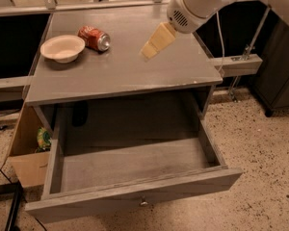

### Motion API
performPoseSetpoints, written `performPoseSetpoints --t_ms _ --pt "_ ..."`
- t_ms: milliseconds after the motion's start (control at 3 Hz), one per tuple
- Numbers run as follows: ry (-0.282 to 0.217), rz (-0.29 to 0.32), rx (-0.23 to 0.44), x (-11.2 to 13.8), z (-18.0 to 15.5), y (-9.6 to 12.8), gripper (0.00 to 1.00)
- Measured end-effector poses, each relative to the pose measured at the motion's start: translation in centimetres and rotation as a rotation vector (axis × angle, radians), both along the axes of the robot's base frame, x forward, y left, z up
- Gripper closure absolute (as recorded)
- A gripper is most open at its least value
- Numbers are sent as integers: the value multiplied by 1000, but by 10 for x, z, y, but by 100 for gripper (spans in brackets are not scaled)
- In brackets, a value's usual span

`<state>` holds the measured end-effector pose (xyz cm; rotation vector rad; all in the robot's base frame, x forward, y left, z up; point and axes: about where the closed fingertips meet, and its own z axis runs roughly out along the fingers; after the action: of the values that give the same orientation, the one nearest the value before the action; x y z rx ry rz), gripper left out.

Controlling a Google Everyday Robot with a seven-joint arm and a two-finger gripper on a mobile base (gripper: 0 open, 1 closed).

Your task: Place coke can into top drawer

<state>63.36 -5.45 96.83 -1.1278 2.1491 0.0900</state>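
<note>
The coke can [94, 37] is red with a silver end and lies on its side on the grey cabinet top [120, 66], at the back left. It touches or nearly touches the cream bowl. The top drawer [135, 177] is pulled wide open below the cabinet top, and a black object shows inside it, at the back left. Its small metal knob [143, 202] shows on the front panel. My gripper [149, 51] hangs above the middle of the cabinet top, to the right of the can and apart from it, with cream fingers pointing down-left. It holds nothing.
A cream round bowl [62, 47] sits left of the can. A cardboard box [26, 153] with a colourful packet stands on the floor at the cabinet's left. A wooden beam [238, 65] juts out on the right. A dark cabinet [279, 76] stands at far right.
</note>
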Motion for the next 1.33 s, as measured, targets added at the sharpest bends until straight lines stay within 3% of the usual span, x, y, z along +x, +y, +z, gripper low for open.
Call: performPoseSetpoints --t_ms 333,667,1333 --pt "-1 -21 3 0 -6 -2 0" --pt "-39 -40 30 12 -14 1 0" --pt "-104 -19 97 56 -25 27 0"
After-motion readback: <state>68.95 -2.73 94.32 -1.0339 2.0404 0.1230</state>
